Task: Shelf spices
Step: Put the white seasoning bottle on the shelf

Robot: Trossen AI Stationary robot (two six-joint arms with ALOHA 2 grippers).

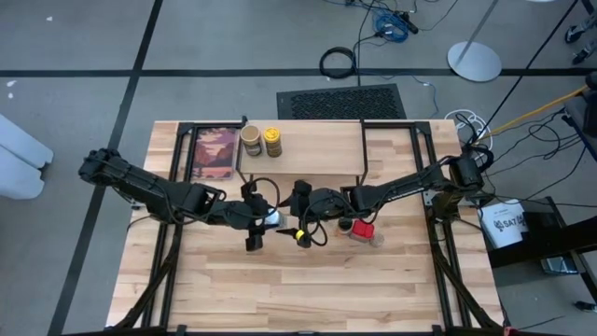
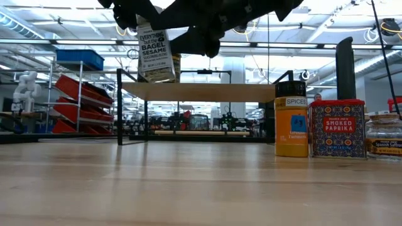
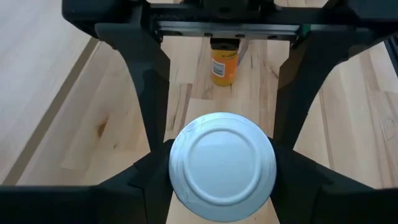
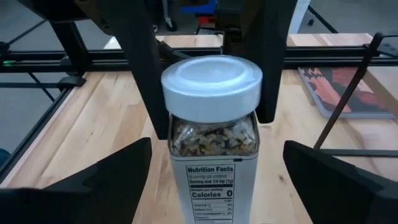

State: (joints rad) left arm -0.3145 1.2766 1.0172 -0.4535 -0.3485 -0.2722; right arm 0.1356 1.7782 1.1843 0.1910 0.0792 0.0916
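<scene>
Holding: left gripper [image 1: 265, 217] clamps the white-lidded jar [image 3: 222, 166] by its sides, lid between the fingers [image 3: 140, 93], jar upright, lifted off the table [image 1: 308, 289].
Right gripper [image 1: 291, 222]: jaws spread wide on either side of the same jar, not touching, nothing held.
Shelf [image 2: 201, 91]: tan jar [image 1: 251, 140] and yellow-lidded jar [image 1: 272, 141] on the plank.
On table: dark-lidded orange jar [image 2: 291, 125], red box [image 2: 337, 129] just beside it.

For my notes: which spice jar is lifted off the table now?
The white-lidded sesame jar, held in the left gripper; the others stand on table or shelf.
</scene>
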